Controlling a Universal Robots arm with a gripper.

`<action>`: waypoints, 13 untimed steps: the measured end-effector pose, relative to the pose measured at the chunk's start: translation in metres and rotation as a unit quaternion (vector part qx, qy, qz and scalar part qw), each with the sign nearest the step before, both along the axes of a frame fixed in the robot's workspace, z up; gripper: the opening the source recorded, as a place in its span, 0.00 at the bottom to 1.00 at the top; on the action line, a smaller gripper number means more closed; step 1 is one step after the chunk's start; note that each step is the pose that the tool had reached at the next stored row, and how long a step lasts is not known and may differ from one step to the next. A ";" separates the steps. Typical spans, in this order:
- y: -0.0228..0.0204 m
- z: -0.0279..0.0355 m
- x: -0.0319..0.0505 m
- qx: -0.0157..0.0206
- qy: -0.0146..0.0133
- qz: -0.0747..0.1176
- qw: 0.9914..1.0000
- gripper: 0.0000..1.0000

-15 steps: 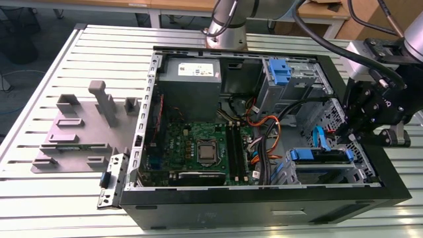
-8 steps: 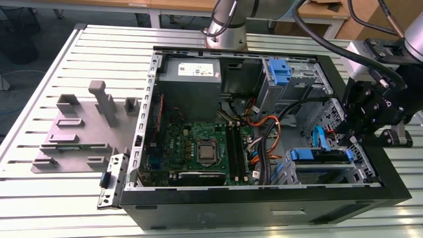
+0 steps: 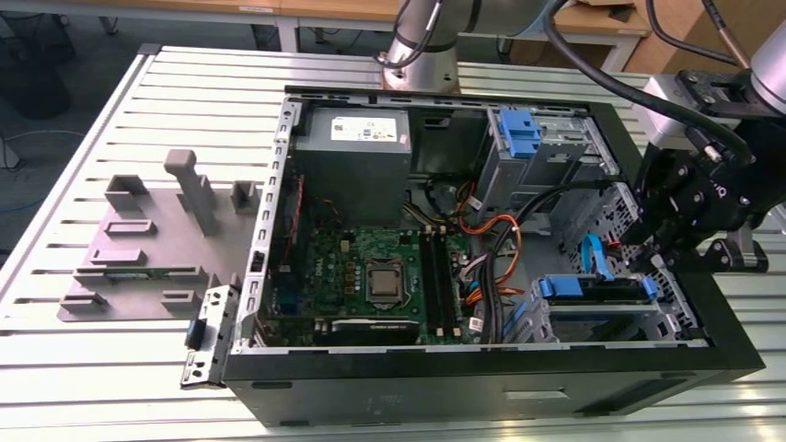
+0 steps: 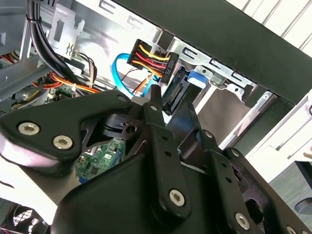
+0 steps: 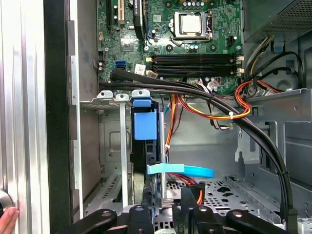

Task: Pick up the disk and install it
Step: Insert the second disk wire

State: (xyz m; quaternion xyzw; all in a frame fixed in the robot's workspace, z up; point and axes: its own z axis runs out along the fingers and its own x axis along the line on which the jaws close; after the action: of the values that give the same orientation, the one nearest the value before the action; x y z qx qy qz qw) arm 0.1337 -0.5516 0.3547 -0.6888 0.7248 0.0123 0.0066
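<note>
One slatted table (image 3: pixel 74 368) is carrying one open black computer case (image 3: pixel 430 396). Inside, one grey power supply (image 3: pixel 350 161) is wearing a white sticker (image 3: pixel 368 127), its print too small to read. One disk (image 3: pixel 595 288), blue-railed, is sitting edge-up in the bay at the exterior view's lower right. The gripper (image 3: pixel 657 247) is hanging close beside it; whether it is grasping cannot be told
</note>
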 end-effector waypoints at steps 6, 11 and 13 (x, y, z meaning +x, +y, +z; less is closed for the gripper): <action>0.0021 -0.0001 0.0019 0.000 0.000 0.000 1.000 0.37; 0.0027 -0.0004 0.0054 0.000 0.000 0.000 1.000 0.37; 0.0028 -0.0006 0.0075 0.000 0.000 0.000 1.000 0.37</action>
State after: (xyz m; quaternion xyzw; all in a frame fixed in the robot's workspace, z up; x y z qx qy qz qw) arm 0.1412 -0.5489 0.3541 -0.6888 0.7248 0.0123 0.0066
